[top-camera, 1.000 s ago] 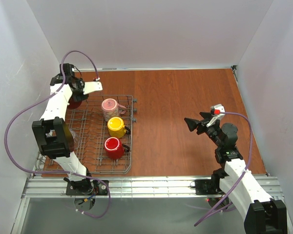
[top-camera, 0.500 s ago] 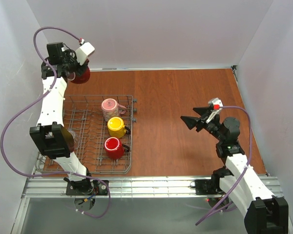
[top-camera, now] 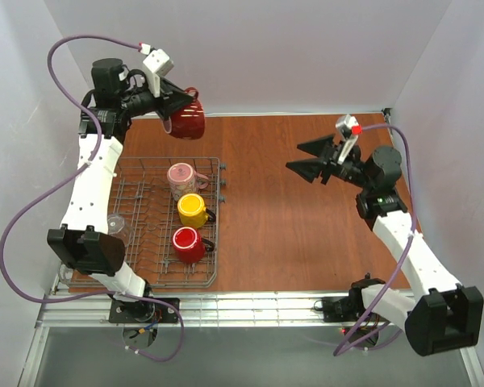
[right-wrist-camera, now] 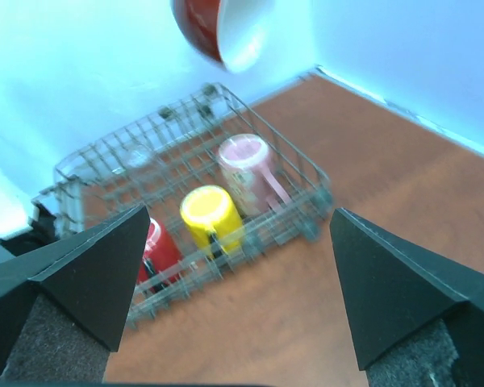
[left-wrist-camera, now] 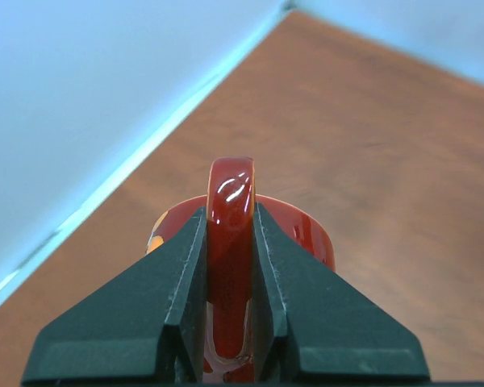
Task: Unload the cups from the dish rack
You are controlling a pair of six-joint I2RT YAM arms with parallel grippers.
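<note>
My left gripper (top-camera: pixel 180 109) is shut on the handle (left-wrist-camera: pixel 230 234) of a dark red mug (top-camera: pixel 187 121) with a white inside. It holds the mug in the air past the far right corner of the dish rack (top-camera: pixel 218 218); the mug also shows at the top of the right wrist view (right-wrist-camera: pixel 218 32). In the rack stand a pink mug (top-camera: pixel 180 175), a yellow mug (top-camera: pixel 191 210) and a glossy red mug (top-camera: pixel 185 242). A clear glass tumbler (top-camera: pixel 115 226) sits at its left side. No all-white cup shows. My right gripper (top-camera: pixel 294 157) is open and empty, above the table's middle, facing the rack (right-wrist-camera: pixel 306 189).
The brown wooden table (top-camera: pixel 306 226) is walled in by white panels on three sides. The left arm's purple cable (top-camera: pixel 32 193) loops over the rack's left side. A metal rail (top-camera: pixel 250 306) runs along the near edge.
My left gripper lifted the dark red mug from the rack's far left corner and swung it up and to the right. My right gripper rose and moved toward the far left.
</note>
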